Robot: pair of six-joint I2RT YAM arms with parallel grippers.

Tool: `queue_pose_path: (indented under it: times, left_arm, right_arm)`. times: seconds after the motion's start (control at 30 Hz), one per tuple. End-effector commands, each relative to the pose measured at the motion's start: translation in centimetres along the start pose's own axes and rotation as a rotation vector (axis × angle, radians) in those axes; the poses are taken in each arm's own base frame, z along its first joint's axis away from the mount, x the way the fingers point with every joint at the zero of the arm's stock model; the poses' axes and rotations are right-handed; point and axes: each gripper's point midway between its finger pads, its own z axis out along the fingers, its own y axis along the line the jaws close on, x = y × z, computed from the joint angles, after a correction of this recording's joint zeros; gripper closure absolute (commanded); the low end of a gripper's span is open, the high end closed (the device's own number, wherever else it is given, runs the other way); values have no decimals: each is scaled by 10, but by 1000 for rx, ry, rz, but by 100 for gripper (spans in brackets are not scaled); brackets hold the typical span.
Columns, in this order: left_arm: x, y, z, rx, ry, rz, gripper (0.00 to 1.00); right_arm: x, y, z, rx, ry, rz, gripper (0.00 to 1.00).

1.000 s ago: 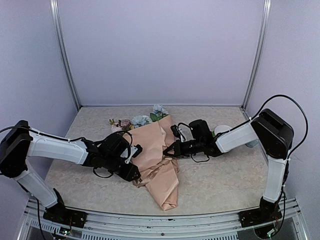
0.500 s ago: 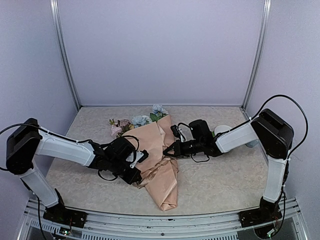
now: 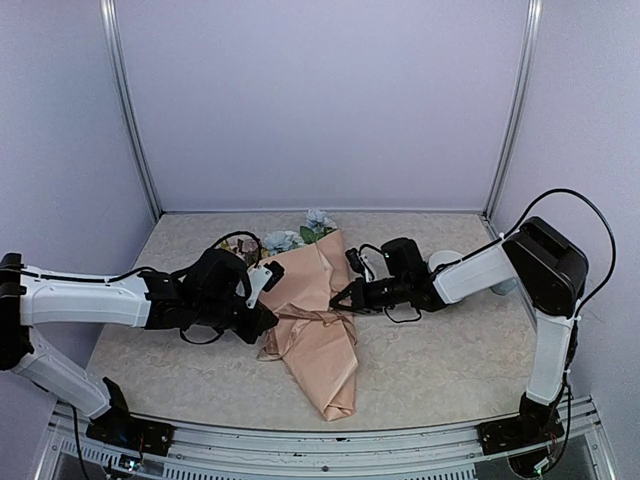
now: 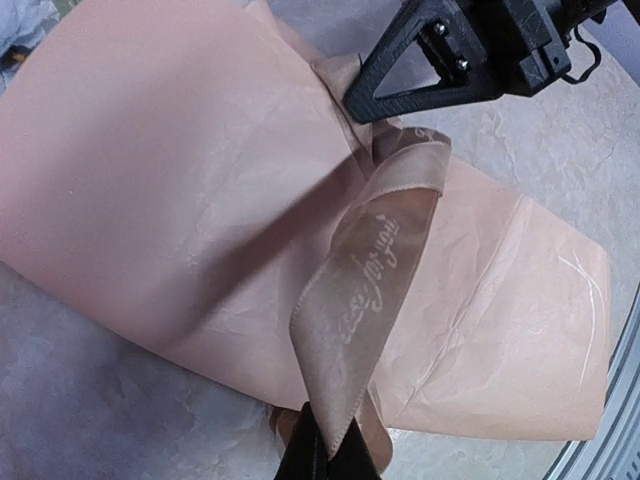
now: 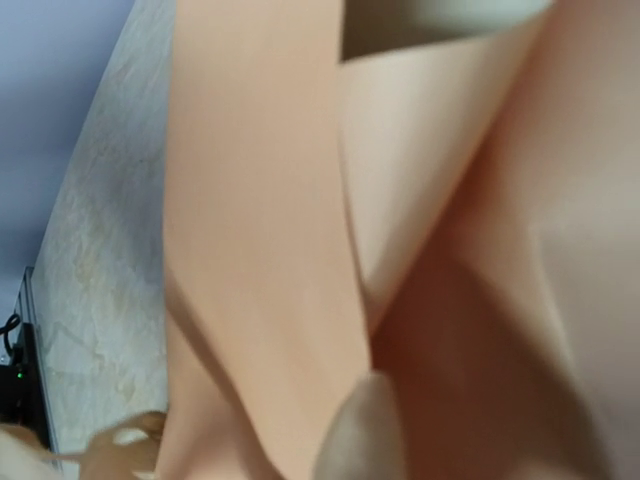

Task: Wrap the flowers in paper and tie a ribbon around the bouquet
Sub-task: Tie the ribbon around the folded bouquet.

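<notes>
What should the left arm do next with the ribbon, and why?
Probably draw the left end effector slightly leftward: it pinches the ribbon, which arcs loosely over the paper toward the right end effector, so tension seems needed.

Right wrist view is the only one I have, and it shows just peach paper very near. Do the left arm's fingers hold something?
Observer: Yes. The left arm's fingers are shut on the narrow beige-tan fabric ribbon.
Operator: Where does this ribbon go?
Observer: It runs across the middle of the peach-pink paper cone toward the right arm's fingers.
Operator: Are the flowers inside?
Observer: Small pale blue and pink blooms show above the cone's wide far rim.
</notes>
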Motion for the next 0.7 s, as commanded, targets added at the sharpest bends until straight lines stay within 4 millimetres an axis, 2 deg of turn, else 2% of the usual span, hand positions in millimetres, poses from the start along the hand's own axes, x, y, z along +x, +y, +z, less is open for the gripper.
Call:
queue_pose_path:
  times: [0.0, 0.13, 0.33, 0.57, 0.67]
  left_arm:
    - [-6, 17, -10, -65, -23, 18, 100]
    - [12, 35, -7, -123, 42, -37, 100]
    - [41, 73, -10, -257, 125, -136, 100]
    - [52, 76, -7, -237, 136, -184, 100]
    - [50, 74, -8, -223, 125, -187, 100]
  right_arm:
    - [8, -15, 0, 26, 16, 27, 100]
    - [7, -19, -5, 41, 4, 41, 100]
    - [-4, -31, -28, 85, -65, 76, 100]
    - [0, -51, -51, 144, -102, 115, 100]
    - [2, -57, -58, 150, -110, 130, 100]
